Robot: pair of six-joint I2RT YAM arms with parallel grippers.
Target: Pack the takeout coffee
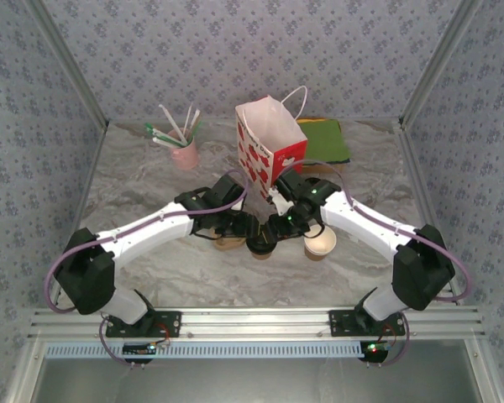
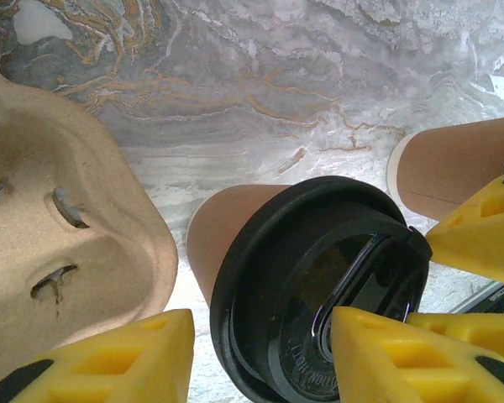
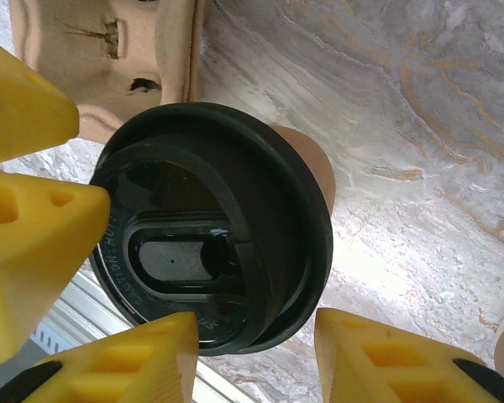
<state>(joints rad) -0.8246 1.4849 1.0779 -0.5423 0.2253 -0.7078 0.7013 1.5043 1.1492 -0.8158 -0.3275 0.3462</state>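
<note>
Brown paper coffee [image 1: 263, 248] with a round black lid, upright on the grey marbled table [image 1: 151, 180] at centre front, between the two arm tips. Neighbours: moulded pulp carrier [image 2: 59, 201] just beside it on the left; open cup [image 1: 321, 243], brown outside and cream inside, just beside it on the right; red-and-white paper bag [image 1: 269, 147] standing open behind, close to the right wrist; pink cup [image 1: 184, 155] of thin white and green sticks at back left; green cloth [image 1: 326, 138] behind the bag. Left gripper [image 2: 262, 323]: yellow ribbed fingers part-way apart, astride the lid's rim, a sliver of table showing between one finger and the lid, nothing clamped. Right gripper [image 3: 256, 327]: likewise half-wide at the opposite rim, table showing beside one finger, nothing held. Both finger pairs crowd together over the lid. Open room: bare table between the cups and the front rail [image 1: 252, 319], and out to either side; patterned walls with metal posts close the left, right and back. Lid glossy, with a raised rim and an oblong sunken panel; carrier rough and fibrous, with slit wells.
</note>
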